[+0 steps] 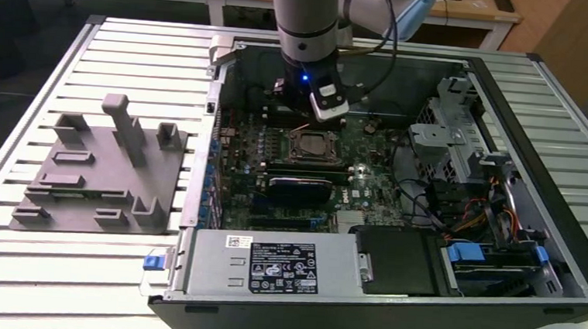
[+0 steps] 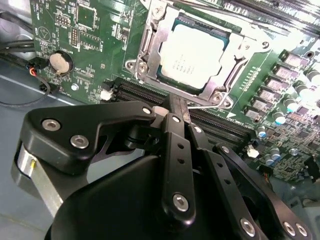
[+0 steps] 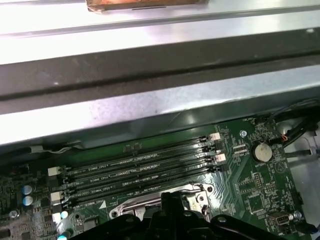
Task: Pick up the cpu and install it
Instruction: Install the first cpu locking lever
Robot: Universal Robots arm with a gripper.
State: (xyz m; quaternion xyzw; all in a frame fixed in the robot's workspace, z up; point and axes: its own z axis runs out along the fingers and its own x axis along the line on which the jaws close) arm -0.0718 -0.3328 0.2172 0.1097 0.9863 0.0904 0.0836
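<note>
We saw the cpu [image 2: 192, 57] lying flat in the metal-framed socket [image 2: 150, 47] on the green motherboard [image 2: 90, 30], its pale silvery top facing up and its sides bordered by the socket frame. In the second wrist view the gripper [image 2: 176, 107] hung just short of the socket, its black fingers [image 2: 175, 145] brought together into one narrow bar with no gap between them and nothing held in the jaws. The fingertips pointed toward the near edge of the socket frame, beside the dark memory slots [image 2: 135, 92], and the cpu lay beyond the tips, apart from them and not between the jaws.

In the exterior view the arm [image 1: 310, 18] reached down into the open computer case [image 1: 538, 228], and the gripper [image 1: 324, 104] sat just above and behind the socket [image 1: 311, 145], near the middle of the motherboard. On the slatted table [image 1: 59, 272], at the exterior view's left of the case, stood the gray slotted fixture [image 1: 102, 170], well apart from the gripper.

In the first wrist view we noted the memory slots [image 3: 140, 172] in parallel rows, a round coin battery [image 3: 261, 151], and part of the socket frame [image 3: 150, 200] just past the dark gripper body [image 3: 172, 220].
</note>
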